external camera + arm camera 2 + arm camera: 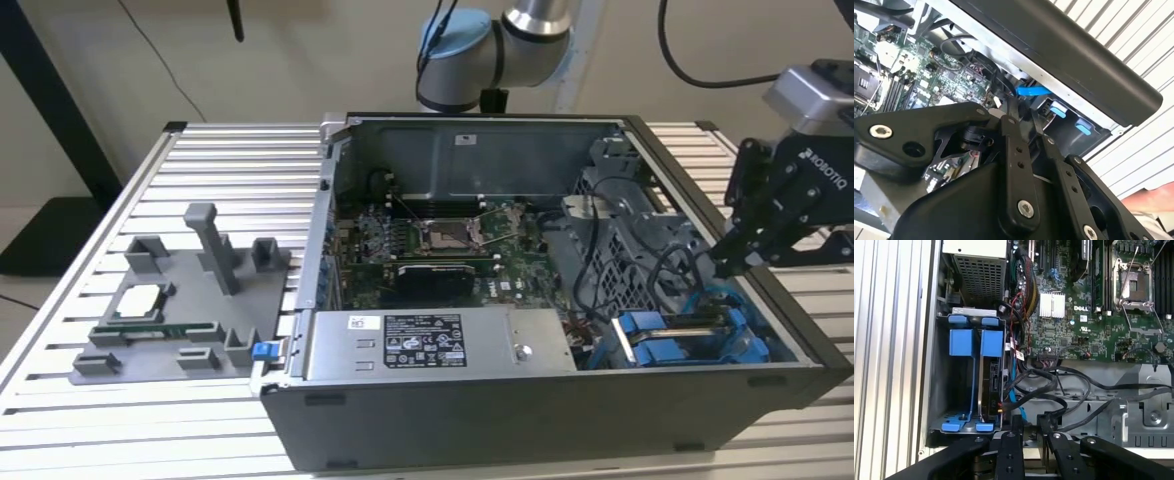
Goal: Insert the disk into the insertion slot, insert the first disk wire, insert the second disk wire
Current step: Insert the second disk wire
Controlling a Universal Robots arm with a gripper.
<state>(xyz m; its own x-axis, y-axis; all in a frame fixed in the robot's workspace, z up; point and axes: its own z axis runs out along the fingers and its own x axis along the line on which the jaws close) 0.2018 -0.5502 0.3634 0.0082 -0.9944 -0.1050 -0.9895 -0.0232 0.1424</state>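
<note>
The disk (988, 385) stands on edge in the insertion slot (974, 426), one bay of the grey drive cage (938, 390), with its blue carrier tabs (991, 342) showing. A blue wire (1013, 385) and black wires (1054, 390) run along the disk's exposed end. My gripper (1030, 421) hangs just above these wires beside the cage, its black fingers (1008, 450) slightly apart. A black wire end lies against one fingertip, not pinched. In the exterior view the gripper (730, 268) hovers beside the cage (674, 340) at the case's right end.
The open computer case holds a motherboard (441, 240) and a grey power-supply box (427, 340). Its dark side wall (1064, 55) runs close beside the gripper. A grey fixture (187, 300) with small parts sits on the slatted table (134, 420) at the exterior view's left.
</note>
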